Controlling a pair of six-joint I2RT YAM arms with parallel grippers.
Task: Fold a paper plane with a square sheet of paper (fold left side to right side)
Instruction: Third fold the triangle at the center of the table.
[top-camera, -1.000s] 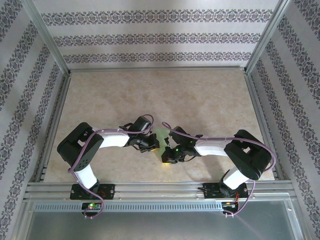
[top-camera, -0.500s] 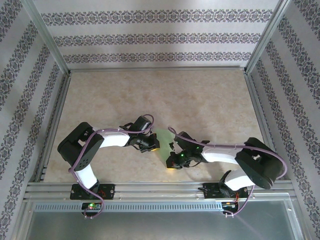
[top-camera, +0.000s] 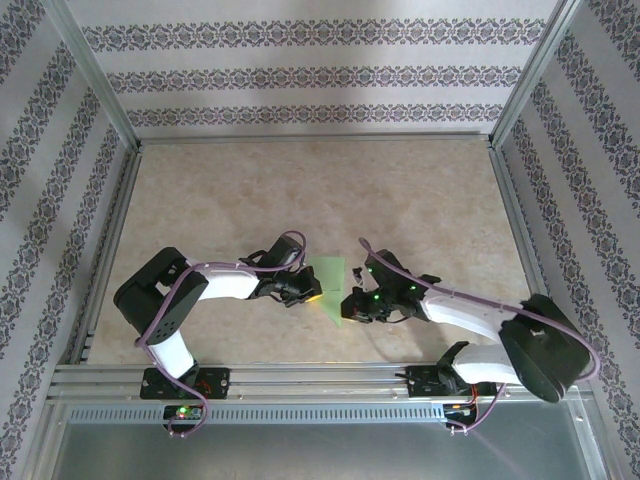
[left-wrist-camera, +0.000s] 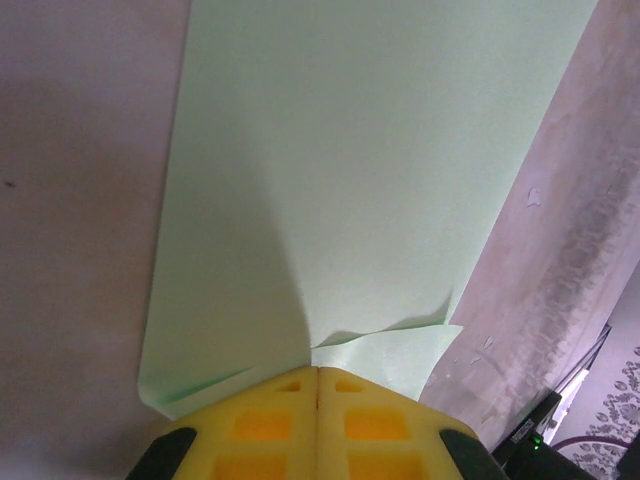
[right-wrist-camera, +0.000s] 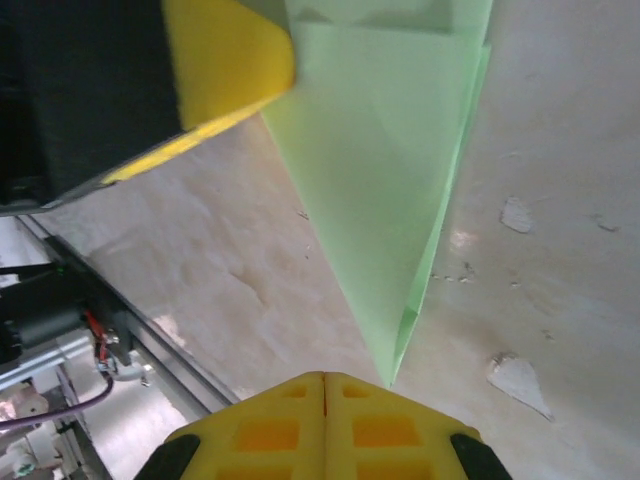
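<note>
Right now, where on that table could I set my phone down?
The far half of the table, up to the back wall, is bare from side to side. The near middle is crowded: the left end effector and right end effector flank the paper.

Top external: high behind arm bases, looking down over the whole surface (top-camera: 400, 190). Wrist views: close behind left tool (left-wrist-camera: 318, 382) and right tool (right-wrist-camera: 325, 385), sharing green paper (left-wrist-camera: 350, 180) (opposite ends).

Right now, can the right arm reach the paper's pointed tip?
Likely yes. The paper tip lies just ahead of the right pincer, nothing between them; the left pincer sits at the paper's far end. The right pincer is shut, though.
</note>
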